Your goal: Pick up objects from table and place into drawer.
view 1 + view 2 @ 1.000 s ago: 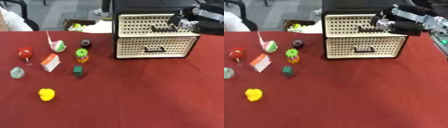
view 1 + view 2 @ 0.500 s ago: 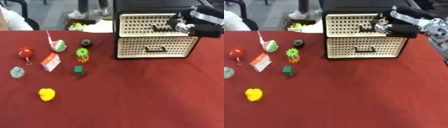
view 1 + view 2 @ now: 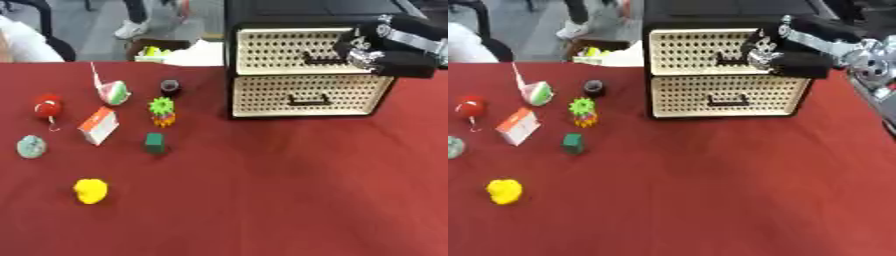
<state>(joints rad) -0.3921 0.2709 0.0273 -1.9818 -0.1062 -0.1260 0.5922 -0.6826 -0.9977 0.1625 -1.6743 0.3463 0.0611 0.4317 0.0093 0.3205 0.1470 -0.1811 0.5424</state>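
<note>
A black cabinet (image 3: 262, 107) with two cream perforated drawers stands at the back of the red table. My right hand (image 3: 765, 49) comes in from the upper right, its fingers curled at the right end of the top drawer's handle (image 3: 730, 62). The top drawer (image 3: 284, 50) looks level with the lower drawer (image 3: 306, 95). Loose objects lie at the left: a red ball with a hook (image 3: 47, 105), a green and white cone (image 3: 112, 92), a dark small cylinder (image 3: 171, 87), a green spiky piece (image 3: 161, 110), an orange and white box (image 3: 97, 125), a green cube (image 3: 156, 143), a grey-green ball (image 3: 31, 146) and a yellow lump (image 3: 90, 190). My left hand is out of view.
The red cloth (image 3: 289, 195) stretches bare across the front and right. Behind the table's far edge sit a box with yellow-green items (image 3: 157, 50) and a person's white sleeve (image 3: 22, 42) at the far left.
My right hand has sunk slightly and moved in on the top drawer's handle. The drawers and the loose objects have not moved.
</note>
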